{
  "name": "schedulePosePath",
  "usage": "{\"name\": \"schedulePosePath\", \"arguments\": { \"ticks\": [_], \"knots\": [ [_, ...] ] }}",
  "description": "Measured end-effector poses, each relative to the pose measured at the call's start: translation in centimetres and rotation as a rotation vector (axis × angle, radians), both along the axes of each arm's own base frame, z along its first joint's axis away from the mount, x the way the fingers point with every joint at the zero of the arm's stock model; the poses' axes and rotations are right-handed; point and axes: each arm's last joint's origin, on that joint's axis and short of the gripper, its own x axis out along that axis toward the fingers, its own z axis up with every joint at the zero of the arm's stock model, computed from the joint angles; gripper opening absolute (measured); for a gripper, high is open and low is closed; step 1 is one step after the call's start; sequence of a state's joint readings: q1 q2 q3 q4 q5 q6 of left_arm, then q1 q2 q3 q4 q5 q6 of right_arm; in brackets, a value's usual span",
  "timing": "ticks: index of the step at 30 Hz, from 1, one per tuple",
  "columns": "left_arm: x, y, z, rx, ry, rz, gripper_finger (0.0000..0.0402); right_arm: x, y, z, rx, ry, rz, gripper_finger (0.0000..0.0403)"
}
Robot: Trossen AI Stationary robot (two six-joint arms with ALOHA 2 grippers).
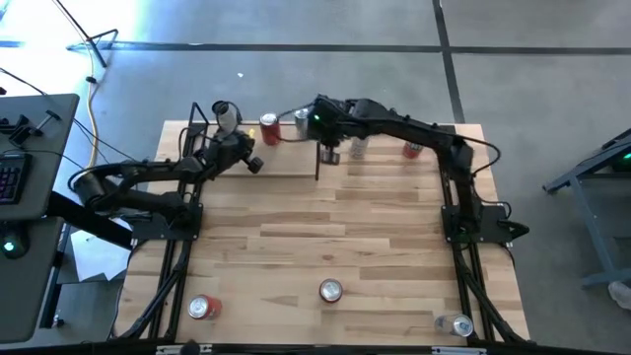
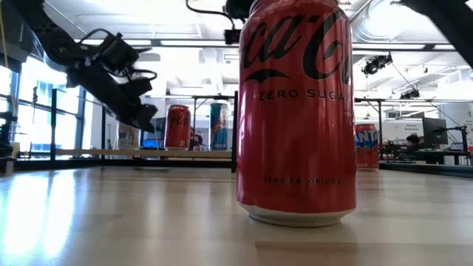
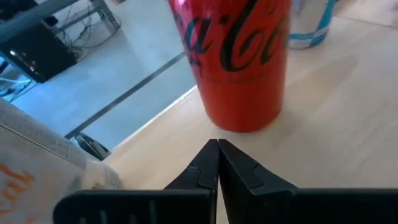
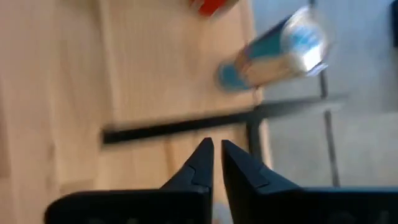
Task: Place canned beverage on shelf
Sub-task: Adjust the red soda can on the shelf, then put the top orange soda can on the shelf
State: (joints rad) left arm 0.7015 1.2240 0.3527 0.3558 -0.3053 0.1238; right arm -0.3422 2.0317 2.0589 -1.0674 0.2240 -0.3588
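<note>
Our workshop around the table

We see a grey concrete floor crossed by dark seams, a yellow cable trailing over it, a dark desk with a keyboard, tall windows, and a white ceiling with pipes.

R gripper jaws nearly shut w/ nothing between, above shelf; blue can near black rod.

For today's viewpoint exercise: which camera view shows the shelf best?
The high view: the whole shelf shows from above, with cans standing on it. The low view sees only its edge far off. The left wrist view shows a patch of board; the right wrist view shows board and a black rod.
</note>
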Motion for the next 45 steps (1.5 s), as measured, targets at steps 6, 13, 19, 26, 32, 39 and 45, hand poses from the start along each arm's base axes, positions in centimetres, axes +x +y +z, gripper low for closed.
{"name": "schedulePosePath", "arguments": {
  "ticks": [6, 13, 19, 26, 32, 39, 45],
  "knots": [
    [0.9, 0.8, -1.4, 0.010, 0.002, -0.001, 0.0000, -4.5, 2.8, -0.9, -0.036, -0.202, 0.018, 0.0005],
    [2.3, 1.8, -1.5, -0.013, 0.000, -0.037, 0.0000, -10.3, 7.0, -3.1, -0.083, -0.478, 0.063, 0.0003],
    [4.5, 3.3, -1.6, -0.025, 0.037, -0.071, 0.0000, -13.2, 9.1, -4.4, -0.102, -0.601, 0.101, 0.0000],
    [5.2, 3.0, -0.7, -0.056, 0.075, -0.093, 0.0000, -14.0, 10.0, -4.8, -0.108, -0.606, 0.055, 0.0000],
    [4.7, 1.3, 0.0, -0.060, 0.085, -0.117, 0.0000, -14.0, 10.3, -4.8, -0.101, -0.602, 0.063, 0.0000],
    [3.3, -0.6, 0.4, -0.035, -0.024, -0.259, 0.0000, -14.5, 10.8, -5.8, -0.028, -0.522, 0.007, 0.0000],
    [2.1, -2.1, 1.2, -0.009, -0.144, -0.405, 0.0000, -14.2, 13.2, -5.8, -0.040, -0.528, 0.032, 0.0000]
  ]
}}
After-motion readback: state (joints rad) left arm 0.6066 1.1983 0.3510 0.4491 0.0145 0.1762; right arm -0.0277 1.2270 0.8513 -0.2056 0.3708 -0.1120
